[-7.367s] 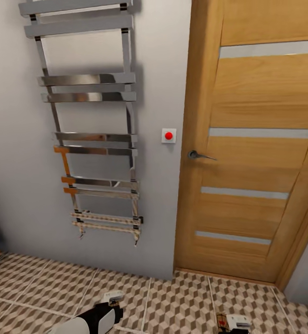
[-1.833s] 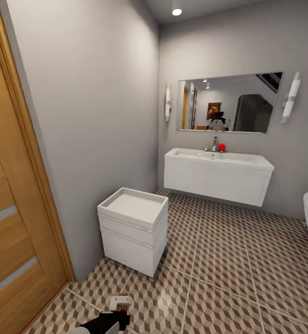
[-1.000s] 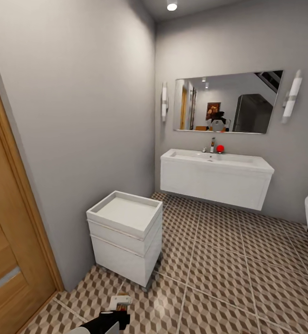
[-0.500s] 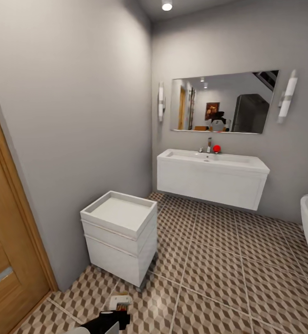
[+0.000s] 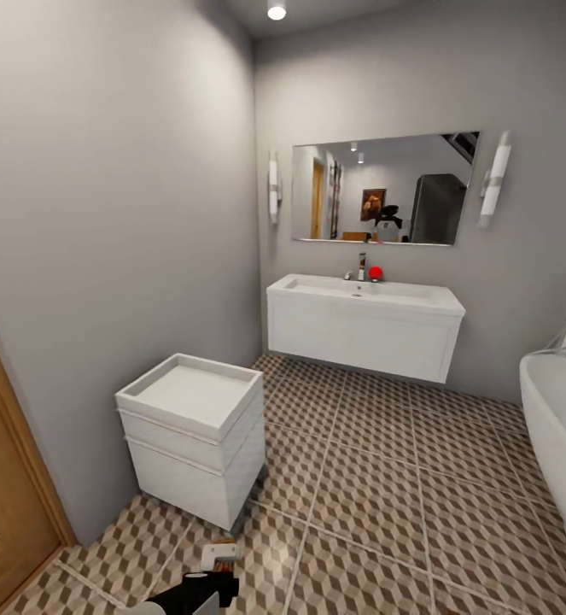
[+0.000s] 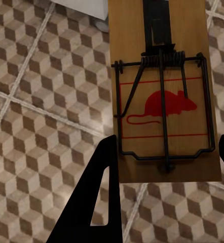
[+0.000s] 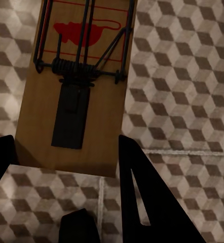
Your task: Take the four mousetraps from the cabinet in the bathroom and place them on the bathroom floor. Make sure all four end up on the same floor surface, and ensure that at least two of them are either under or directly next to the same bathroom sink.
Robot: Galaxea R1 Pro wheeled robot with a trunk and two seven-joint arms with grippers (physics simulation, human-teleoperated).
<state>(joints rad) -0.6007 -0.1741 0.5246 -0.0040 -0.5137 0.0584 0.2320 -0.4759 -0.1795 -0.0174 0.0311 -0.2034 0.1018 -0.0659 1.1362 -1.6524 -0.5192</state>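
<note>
Head view: my left gripper [image 5: 220,559] over the cube-patterned bathroom floor [image 5: 385,478], white panelled bathroom sink [image 5: 364,326] wall-hung ahead; left wrist: fingers pinching a flat tan wooden mousetrap [image 6: 162,91] with dark spring wire; right wrist: my right gripper [image 7: 66,152] clamps another mousetrap [image 7: 79,81].

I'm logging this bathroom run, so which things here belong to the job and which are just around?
Job: left mousetrap, right mousetrap, sink, floor.
Around: white drawer unit, mirror, bathtub, door.
</note>
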